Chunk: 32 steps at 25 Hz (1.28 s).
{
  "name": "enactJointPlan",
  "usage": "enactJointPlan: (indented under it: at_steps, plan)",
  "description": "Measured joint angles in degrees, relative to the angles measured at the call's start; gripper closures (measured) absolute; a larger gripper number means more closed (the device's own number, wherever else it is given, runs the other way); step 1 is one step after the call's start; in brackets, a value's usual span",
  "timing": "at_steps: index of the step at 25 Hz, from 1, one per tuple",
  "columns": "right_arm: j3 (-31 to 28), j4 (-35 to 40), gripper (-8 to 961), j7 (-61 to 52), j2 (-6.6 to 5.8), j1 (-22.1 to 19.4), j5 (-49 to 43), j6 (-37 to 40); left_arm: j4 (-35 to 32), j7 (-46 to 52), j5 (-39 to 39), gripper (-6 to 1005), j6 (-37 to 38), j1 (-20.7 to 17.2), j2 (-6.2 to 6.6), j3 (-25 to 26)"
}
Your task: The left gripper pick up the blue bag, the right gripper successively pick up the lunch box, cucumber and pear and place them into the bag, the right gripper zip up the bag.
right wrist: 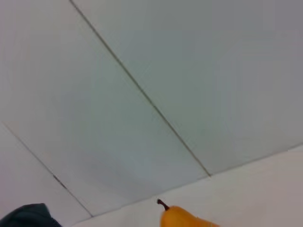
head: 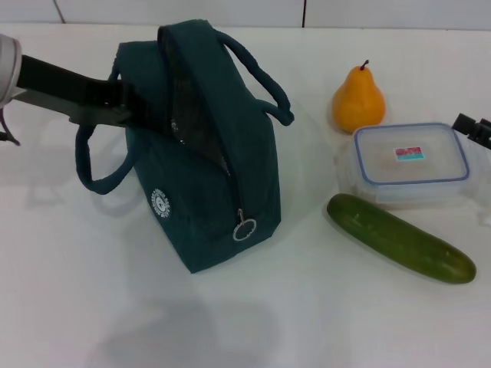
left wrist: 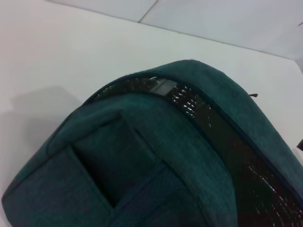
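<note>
The blue bag (head: 219,172) stands tilted in the middle of the table, its zipper open and the silvery lining showing. My left gripper (head: 126,107) reaches in from the left and is shut on the bag's upper left side, by the handle. The left wrist view is filled by the bag (left wrist: 142,156) seen from close. To the right lie the lunch box (head: 410,161), the cucumber (head: 399,239) in front of it, and the pear (head: 357,98) behind it. Only a black tip of my right gripper (head: 474,128) shows at the right edge, beside the lunch box. The pear (right wrist: 182,218) also shows in the right wrist view.
The white table (head: 92,291) extends in front of and left of the bag. The silver ring pull (head: 245,228) hangs at the near end of the zipper. One loop handle (head: 92,172) droops to the left. A tiled wall (right wrist: 142,94) stands behind the table.
</note>
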<state>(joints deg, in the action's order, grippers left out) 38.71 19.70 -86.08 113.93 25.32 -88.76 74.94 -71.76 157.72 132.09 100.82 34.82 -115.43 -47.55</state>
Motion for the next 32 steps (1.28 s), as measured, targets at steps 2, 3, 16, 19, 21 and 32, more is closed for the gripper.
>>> enactJointPlan:
  at_steps: [2, 3, 16, 19, 21, 32]
  plan:
    - [0.0, -0.3, 84, 0.0, -0.02, -0.1, 0.0, 0.0, 0.2, 0.0, 0.0, 960, 0.0, 0.1, 0.02, 0.0]
    - [-0.1, -0.3, 84, -0.1, -0.01, -0.3, 0.0, 0.0, 0.4, 0.0, 0.0, 960, 0.0, 0.1, 0.02, 0.0]
    - [-0.1, -2.6, 88, -0.4, 0.21, -0.8, -0.1, -1.8, 1.7, -0.3, 0.0, 961, -0.1, 0.4, 0.04, 0.1]
    - [-0.2, -2.6, 88, -0.4, 0.27, -1.2, -0.1, -1.8, 1.7, -0.3, 0.0, 961, -0.1, 0.3, 0.04, 0.1]
    - [-0.4, -2.7, 89, -0.7, 0.35, -1.5, -0.1, -1.5, 1.7, -0.3, 0.0, 961, -0.1, 0.2, 0.04, 0.0]
    - [-0.1, -3.4, 92, -1.1, 0.99, -1.0, 0.2, -1.1, 1.7, -0.5, 0.0, 961, 0.0, 0.2, -0.23, 0.0]
